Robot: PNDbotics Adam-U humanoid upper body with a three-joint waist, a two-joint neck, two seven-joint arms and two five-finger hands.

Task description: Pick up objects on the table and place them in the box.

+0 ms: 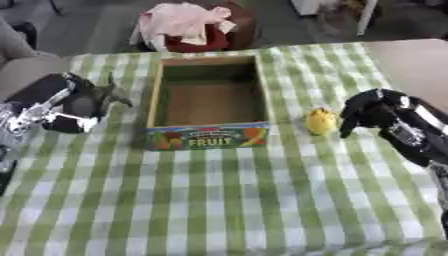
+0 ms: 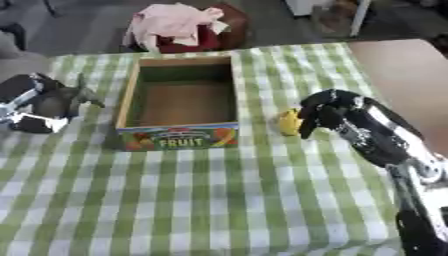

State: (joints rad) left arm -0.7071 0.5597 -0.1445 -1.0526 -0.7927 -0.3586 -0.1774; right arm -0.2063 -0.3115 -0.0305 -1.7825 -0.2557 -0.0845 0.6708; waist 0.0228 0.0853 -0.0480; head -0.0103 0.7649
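Observation:
A small yellow fruit (image 1: 321, 121) lies on the green checked tablecloth (image 1: 227, 200), just right of the box's front corner. The wooden box (image 1: 155, 95) stands open at mid-table, with a colourful "FRUIT" label on its front wall; I see only a bare brown floor inside. My right hand (image 1: 374, 111) hangs close to the right of the fruit, fingers drooping down and relaxed, holding nothing. My left hand (image 1: 77, 104) hovers at the box's left side, fingers (image 1: 115, 96) stretched toward its wall, a grey toy in it.
Behind the table a pink cloth (image 1: 185, 21) lies over a red seat. A bare brown tabletop (image 1: 416, 65) adjoins on the right. The checked cloth runs wide toward the near edge.

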